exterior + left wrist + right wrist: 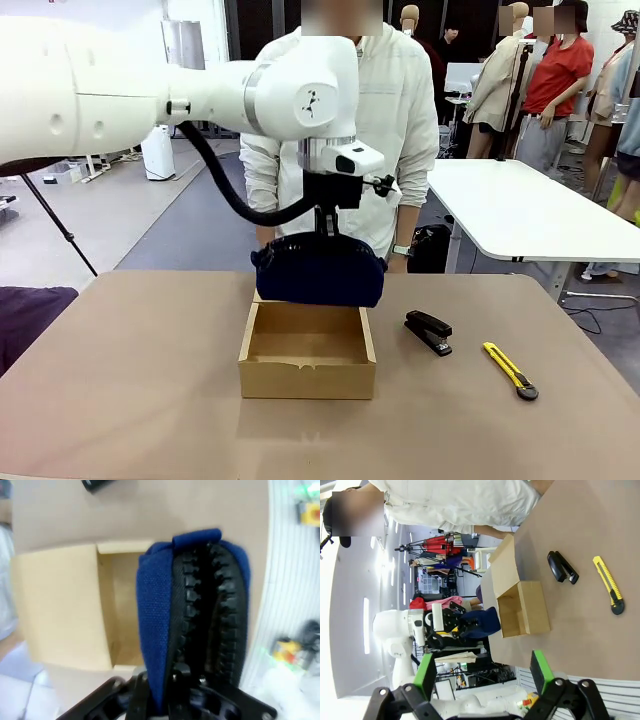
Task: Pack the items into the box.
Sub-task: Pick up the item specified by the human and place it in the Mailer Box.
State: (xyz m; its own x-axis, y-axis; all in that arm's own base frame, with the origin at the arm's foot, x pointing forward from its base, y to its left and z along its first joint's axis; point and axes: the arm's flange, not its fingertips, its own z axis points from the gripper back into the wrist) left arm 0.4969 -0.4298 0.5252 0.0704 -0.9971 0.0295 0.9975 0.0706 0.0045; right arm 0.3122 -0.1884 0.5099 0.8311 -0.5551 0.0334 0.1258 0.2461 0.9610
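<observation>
My left gripper [325, 230] is shut on the top of the dark navy zippered pouch [320, 272], which hangs just above the far edge of the open brown cardboard box [306, 380]. In the left wrist view the pouch [155, 610] and its black zipper run up from my gripper [175, 680], with the box [60, 610] below and beside it. The small black stapler [428, 331] lies on the table right of the box. Farther off, my right gripper [483, 672] stands open with nothing between its green pads, looking at the box [530, 607], stapler [562, 567] and pouch [485, 622].
A yellow-and-black utility knife [510, 370] lies right of the stapler. A person in a white top [400, 110] stands at the far edge, close behind the box. A dark cloth [30, 310] sits at the table's left edge. A white table [530, 210] stands beyond.
</observation>
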